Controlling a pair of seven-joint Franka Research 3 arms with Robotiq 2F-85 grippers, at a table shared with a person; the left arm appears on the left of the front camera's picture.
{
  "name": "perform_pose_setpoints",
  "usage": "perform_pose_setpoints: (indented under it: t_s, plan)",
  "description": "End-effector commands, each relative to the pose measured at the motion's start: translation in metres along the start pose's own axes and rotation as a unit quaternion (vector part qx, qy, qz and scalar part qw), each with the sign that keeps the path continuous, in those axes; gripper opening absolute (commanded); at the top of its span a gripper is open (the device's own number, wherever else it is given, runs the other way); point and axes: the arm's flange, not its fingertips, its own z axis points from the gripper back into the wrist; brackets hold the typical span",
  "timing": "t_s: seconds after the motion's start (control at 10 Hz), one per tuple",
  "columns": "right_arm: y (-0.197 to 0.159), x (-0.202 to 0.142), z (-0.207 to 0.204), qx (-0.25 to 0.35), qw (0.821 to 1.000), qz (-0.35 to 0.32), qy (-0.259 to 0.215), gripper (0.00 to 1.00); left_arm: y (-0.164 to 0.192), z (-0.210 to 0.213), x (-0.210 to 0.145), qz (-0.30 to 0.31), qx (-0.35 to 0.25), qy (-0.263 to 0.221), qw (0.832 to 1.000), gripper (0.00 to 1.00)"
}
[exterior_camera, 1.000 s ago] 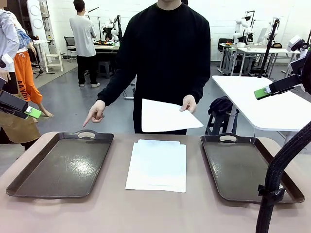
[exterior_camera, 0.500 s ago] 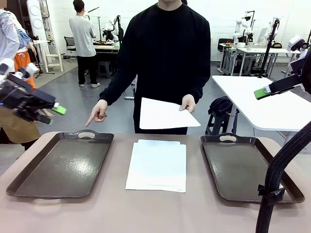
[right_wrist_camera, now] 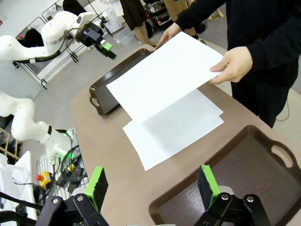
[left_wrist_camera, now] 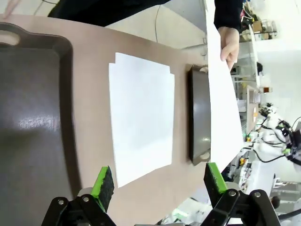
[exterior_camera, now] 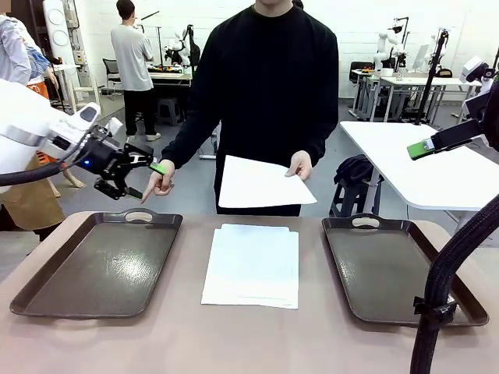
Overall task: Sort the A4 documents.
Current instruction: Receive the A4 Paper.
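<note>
A stack of A4 documents (exterior_camera: 251,265) lies on the table between the two trays, also seen in the left wrist view (left_wrist_camera: 141,136) and the right wrist view (right_wrist_camera: 174,127). The person at the far side holds one more white sheet (exterior_camera: 265,183) (right_wrist_camera: 164,73) above the table in one hand (exterior_camera: 301,165). The other hand (exterior_camera: 160,184) points down at the left tray (exterior_camera: 101,261). My left gripper (exterior_camera: 148,181) (left_wrist_camera: 157,179) hangs open and empty in the air beside that pointing hand. My right gripper (right_wrist_camera: 152,183) is open and empty, high at the right; one green pad (exterior_camera: 422,148) shows there.
The dark brown right tray (exterior_camera: 398,269) (right_wrist_camera: 235,183) sits to the right of the stack. A black cable hose (exterior_camera: 444,288) crosses the near right corner. White tables and other people stand in the room behind.
My left arm has swung in from the left edge toward the middle, up to the person's pointing hand. The held sheet drifted slightly left. The right arm has not moved.
</note>
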Motion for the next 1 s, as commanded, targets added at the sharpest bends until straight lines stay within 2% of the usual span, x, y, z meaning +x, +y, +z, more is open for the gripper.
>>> perform_pose_setpoints:
  t_s: [0.0,0.5,0.9]
  plan:
    - [0.0,-0.001,0.0,0.003,1.0,0.0,-0.001,1.0,-0.009,-0.013,0.011,0.042,-0.05,0.003,0.998,1.0]
    - [0.0,-0.001,0.0,0.003,1.0,0.0,-0.001,1.0,-0.037,-0.086,0.027,0.081,-0.109,0.048,0.99,1.0]
    - [0.0,-0.001,0.0,0.003,1.0,0.0,-0.001,1.0,-0.058,-0.124,0.031,0.056,-0.176,0.106,0.977,1.0]
